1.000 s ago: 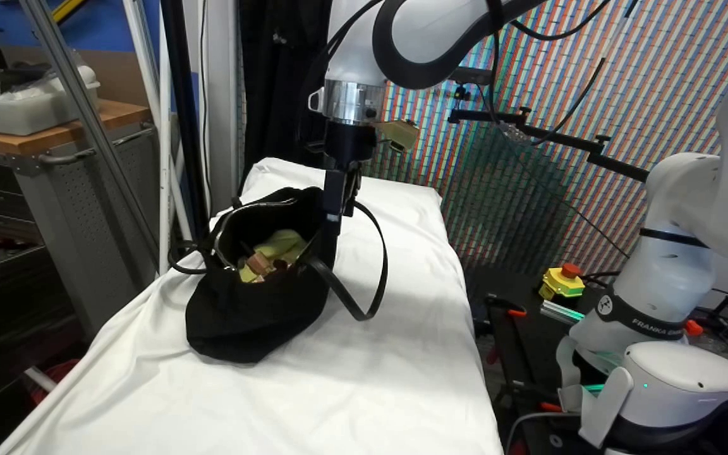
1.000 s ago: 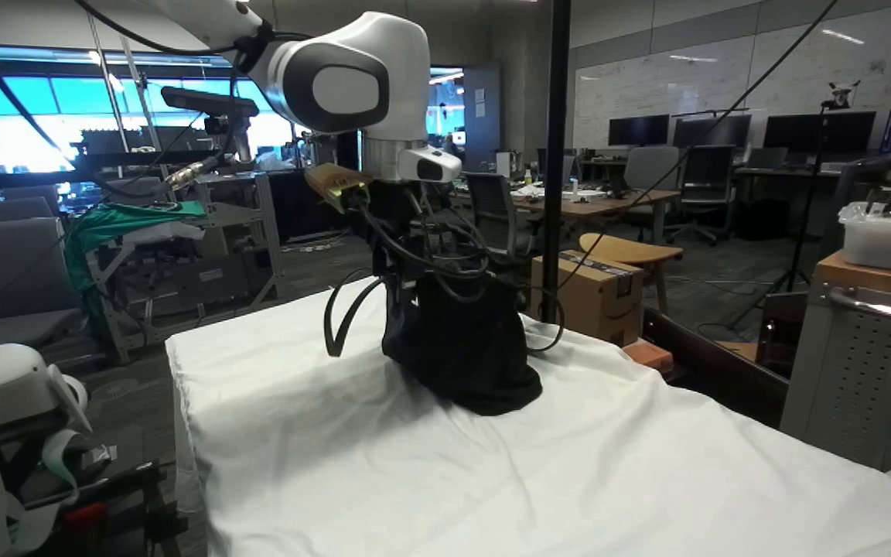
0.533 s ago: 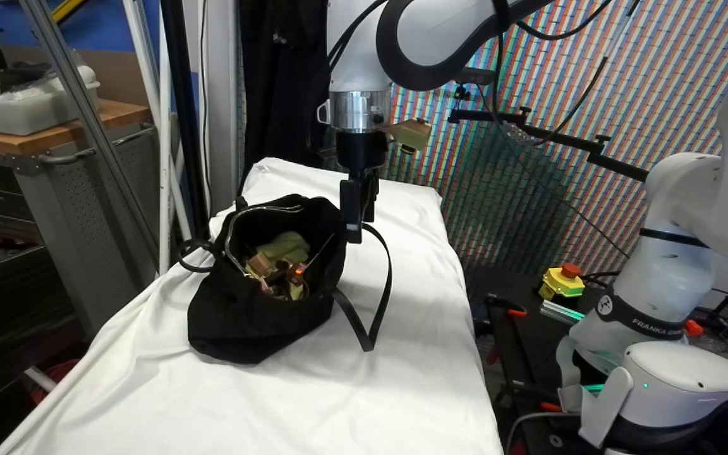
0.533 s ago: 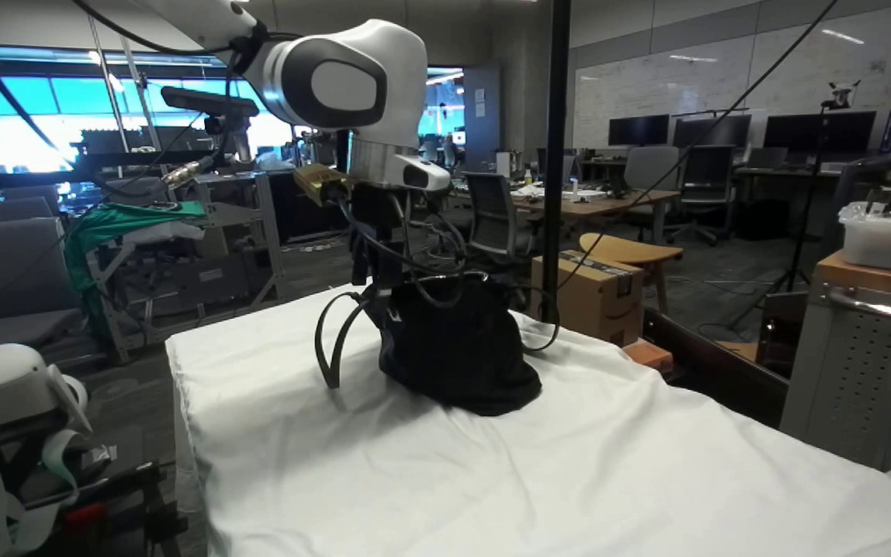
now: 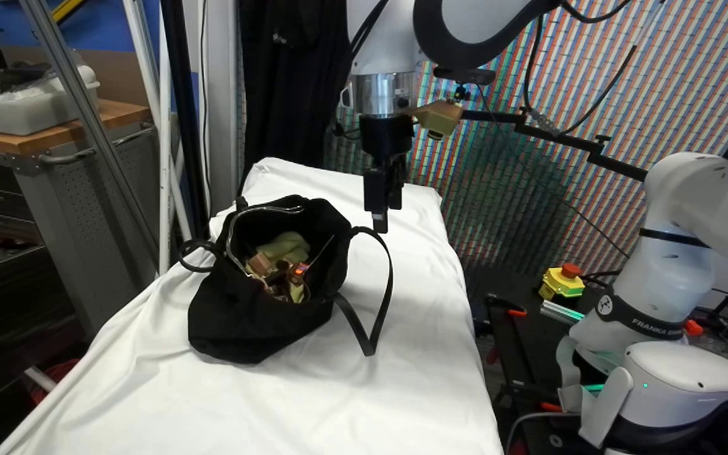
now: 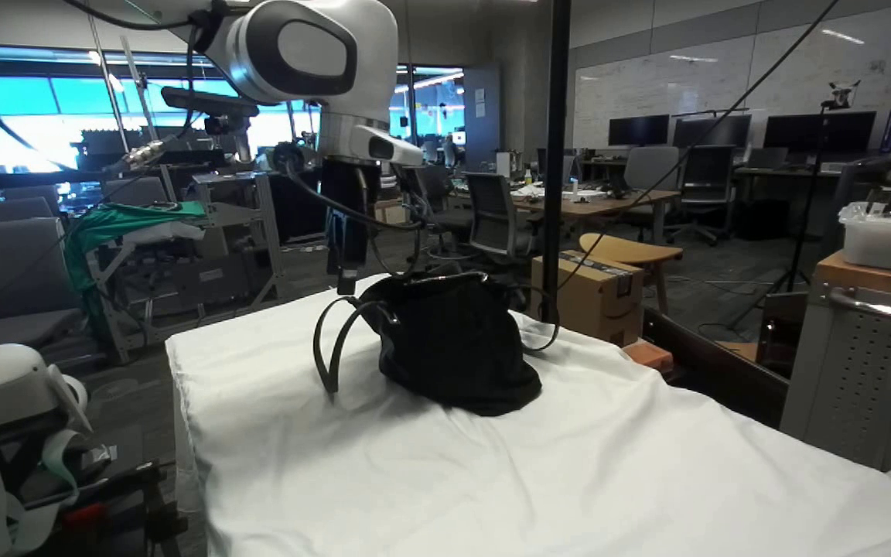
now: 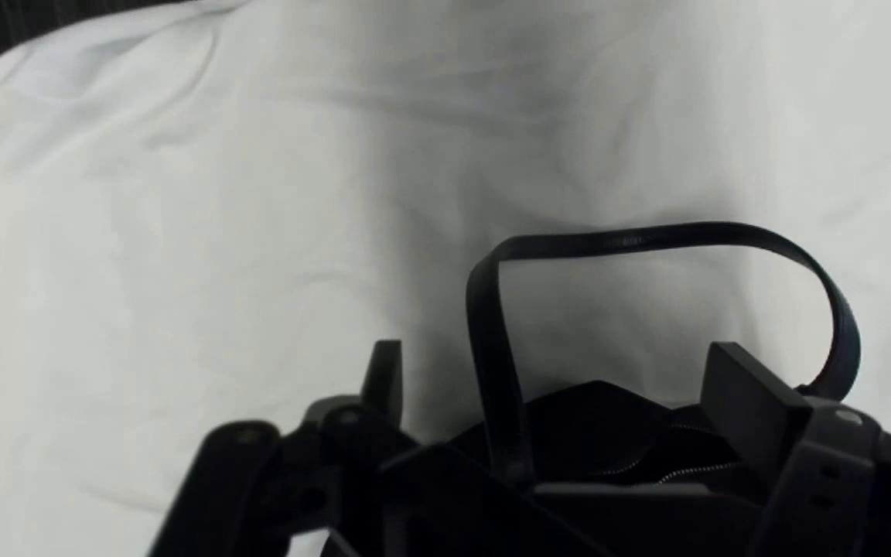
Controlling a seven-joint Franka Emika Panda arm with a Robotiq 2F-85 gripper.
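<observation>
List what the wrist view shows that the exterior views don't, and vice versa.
Only the wrist view: the clear gap between the open jaws of the end effector, and the teeth of the zipper.

Only the exterior views: in both, the arm; in an exterior view, the jumbled contents of the bag; in an exterior view, the carton beyond the cloth.

Shared: the end effector, the black bag, one looped handle and the white cloth.

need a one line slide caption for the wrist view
Open, empty claw above white cloth, near a black bag with a looped strap.
</observation>
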